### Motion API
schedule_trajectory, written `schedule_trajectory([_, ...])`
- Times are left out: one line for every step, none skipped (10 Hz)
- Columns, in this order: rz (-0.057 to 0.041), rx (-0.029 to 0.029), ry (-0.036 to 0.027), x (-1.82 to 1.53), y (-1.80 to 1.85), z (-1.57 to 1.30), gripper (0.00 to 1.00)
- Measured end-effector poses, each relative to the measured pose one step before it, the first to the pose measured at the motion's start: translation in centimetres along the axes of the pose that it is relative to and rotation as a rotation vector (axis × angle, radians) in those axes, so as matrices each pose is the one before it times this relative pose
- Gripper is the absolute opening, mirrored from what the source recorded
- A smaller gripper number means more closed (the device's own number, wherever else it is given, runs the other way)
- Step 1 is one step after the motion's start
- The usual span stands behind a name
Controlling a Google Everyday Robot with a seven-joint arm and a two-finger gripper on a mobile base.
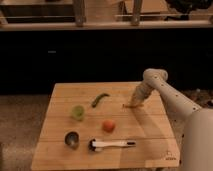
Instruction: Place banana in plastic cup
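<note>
At right of the table (150, 142), arm (172, 99) angled down, gripper (134, 102) over banana (127, 106), grip state unclear.

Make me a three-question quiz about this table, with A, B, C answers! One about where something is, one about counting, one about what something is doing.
1. Where is the gripper?
A. over the green cup
B. off the table
C. low over the table's back right part, right of the green pepper

2. How many cups stand on the table?
A. one
B. two
C. four

3. The green cup is
A. standing alone
B. held by the gripper
C. inside the grey cup

Answers:
1 C, it hangs right of the pepper.
2 B, one green, one grey.
3 A, the gripper is well to its right.
</note>
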Motion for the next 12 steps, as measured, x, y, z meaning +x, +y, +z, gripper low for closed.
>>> schedule_trajectory([-0.00485,-0.00506,-0.00120,0.053,0.135,0.111,0.00])
schedule_trajectory([-0.01026,-0.00533,-0.00023,-0.177,-0.024,0.070,0.00])
schedule_trajectory([-0.00946,-0.00384,-0.00016,-0.235,-0.067,-0.086,0.00])
schedule_trajectory([-0.01684,0.00308,-0.00211,-0.507,-0.385,-0.513,0.00])
schedule_trajectory([-0.00983,0.00182,-0.00065,-0.187,-0.142,-0.420,0.00])
schedule_trajectory([-0.01266,0.00343,-0.00062,-0.241,-0.173,-0.775,0.00])
schedule_trajectory([-0.01577,0.00569,-0.00039,-0.350,-0.319,-0.942,0.00])
schedule_trajectory([-0.01144,0.00346,-0.00041,-0.244,-0.260,-0.751,0.00])
schedule_trajectory([-0.01508,-0.00176,-0.00161,-0.392,-0.226,-0.763,0.00])
schedule_trajectory([-0.01861,0.00253,-0.00028,-0.471,-0.400,-1.179,0.00])
schedule_trajectory([-0.01541,-0.00405,-0.00014,-0.391,-0.170,-0.756,0.00])
schedule_trajectory([-0.01453,-0.00223,0.00123,-0.289,-0.130,-0.730,0.00])
